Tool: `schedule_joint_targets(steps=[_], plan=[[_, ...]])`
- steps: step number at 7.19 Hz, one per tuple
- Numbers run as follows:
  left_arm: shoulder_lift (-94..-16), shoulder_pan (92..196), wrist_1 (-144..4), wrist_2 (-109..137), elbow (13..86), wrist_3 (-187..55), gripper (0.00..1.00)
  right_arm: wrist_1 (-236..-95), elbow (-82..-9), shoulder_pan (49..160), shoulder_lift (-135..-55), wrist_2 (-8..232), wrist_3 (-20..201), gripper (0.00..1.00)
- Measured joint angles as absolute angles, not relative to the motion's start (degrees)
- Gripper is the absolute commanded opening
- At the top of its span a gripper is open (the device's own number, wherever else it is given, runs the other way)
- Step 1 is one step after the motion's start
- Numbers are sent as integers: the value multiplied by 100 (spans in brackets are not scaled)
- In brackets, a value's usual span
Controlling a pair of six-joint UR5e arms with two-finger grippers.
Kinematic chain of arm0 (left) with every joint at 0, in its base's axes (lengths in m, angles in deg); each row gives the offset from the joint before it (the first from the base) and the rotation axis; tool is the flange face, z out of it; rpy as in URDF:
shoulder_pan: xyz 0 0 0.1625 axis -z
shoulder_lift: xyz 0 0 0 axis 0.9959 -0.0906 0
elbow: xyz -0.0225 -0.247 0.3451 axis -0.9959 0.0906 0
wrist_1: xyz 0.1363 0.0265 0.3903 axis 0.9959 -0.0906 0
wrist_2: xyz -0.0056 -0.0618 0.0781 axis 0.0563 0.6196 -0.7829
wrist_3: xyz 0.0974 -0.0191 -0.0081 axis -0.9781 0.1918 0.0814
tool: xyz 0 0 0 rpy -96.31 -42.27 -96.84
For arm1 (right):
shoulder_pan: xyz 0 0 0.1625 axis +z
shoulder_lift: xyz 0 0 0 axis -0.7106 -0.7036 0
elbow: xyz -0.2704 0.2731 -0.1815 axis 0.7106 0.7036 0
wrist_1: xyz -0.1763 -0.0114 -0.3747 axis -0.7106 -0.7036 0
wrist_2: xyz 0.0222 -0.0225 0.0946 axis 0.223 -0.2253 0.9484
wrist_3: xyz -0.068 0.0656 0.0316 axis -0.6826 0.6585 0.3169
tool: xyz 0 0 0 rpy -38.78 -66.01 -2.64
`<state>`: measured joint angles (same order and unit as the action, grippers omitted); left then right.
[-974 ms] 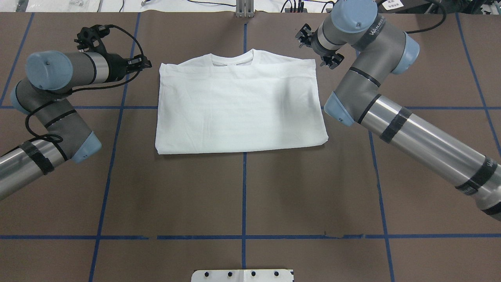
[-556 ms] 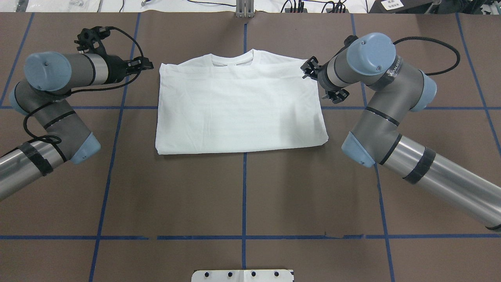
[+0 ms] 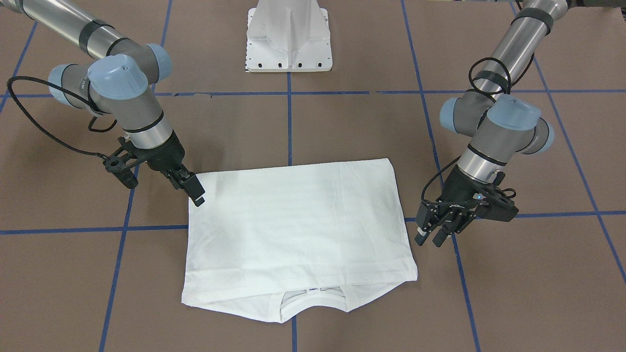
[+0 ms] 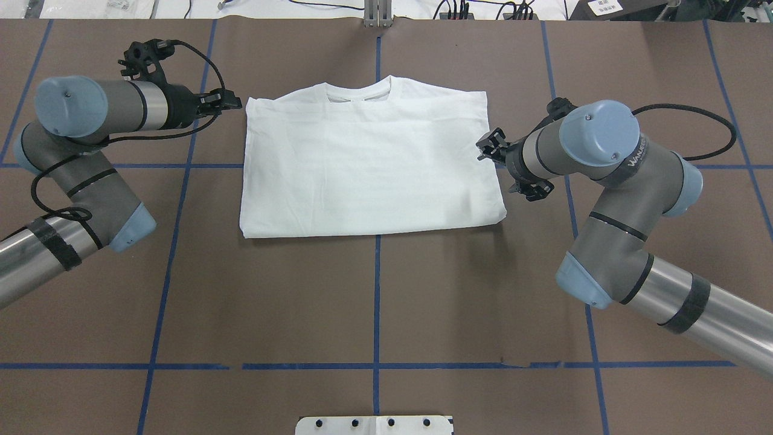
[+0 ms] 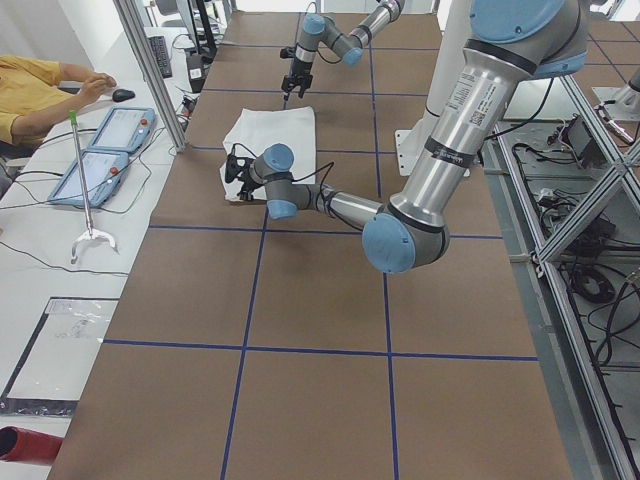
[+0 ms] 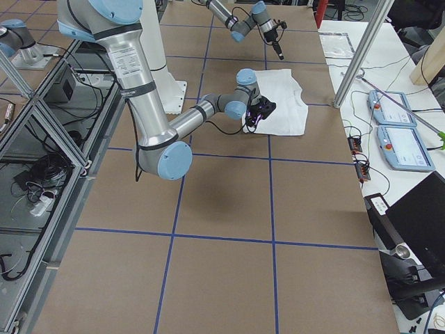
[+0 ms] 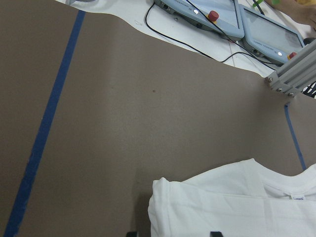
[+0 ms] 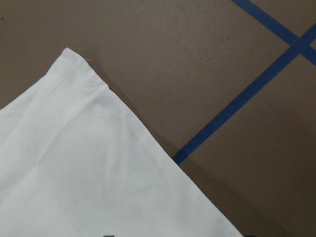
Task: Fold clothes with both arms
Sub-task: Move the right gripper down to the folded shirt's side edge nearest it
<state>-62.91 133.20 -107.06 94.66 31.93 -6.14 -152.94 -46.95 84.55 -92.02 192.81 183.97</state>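
The clothes are one white shirt [image 4: 368,163], folded into a flat rectangle mid-table with its collar [image 3: 313,293] on the far side from the robot. My left gripper [image 4: 234,104] hangs open just outside the collar-side left corner. In the left wrist view that corner [image 7: 160,187] lies between my two spread fingertips [image 7: 131,233]. My right gripper [image 3: 193,188] points down at the shirt's right edge, about halfway along it, and looks open with nothing in it. The right wrist view shows a shirt corner [image 8: 69,54] on the brown table.
The table is brown with blue tape lines [image 4: 377,302]. A white pedestal [image 3: 288,36] stands at the robot's side. Beyond the table's far edge are an aluminium post [image 5: 150,70], two pendants [image 5: 100,150] and a seated person [image 5: 35,85].
My right arm has swung from beyond the shirt's far right corner toward the robot, down to the middle of the right edge. The left gripper edged slightly closer to the collar-side corner.
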Motion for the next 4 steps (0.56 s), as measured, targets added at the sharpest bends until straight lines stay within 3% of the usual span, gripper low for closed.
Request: schedule_joint_targets(steps=[2, 3, 4], plan=[[-6281, 13319, -10738, 9475, 3197, -622, 58, -15296, -4685, 8295, -9309, 19285, 18597, 88], [-6279, 13319, -10748, 9480, 3198, -622, 58, -15295, -4696, 8242, -9408, 19290, 18621, 80], [-6280, 13319, -10755, 9484, 3204, -623, 58, -15293, -4701, 8198, -9497, 19297, 18647, 58]])
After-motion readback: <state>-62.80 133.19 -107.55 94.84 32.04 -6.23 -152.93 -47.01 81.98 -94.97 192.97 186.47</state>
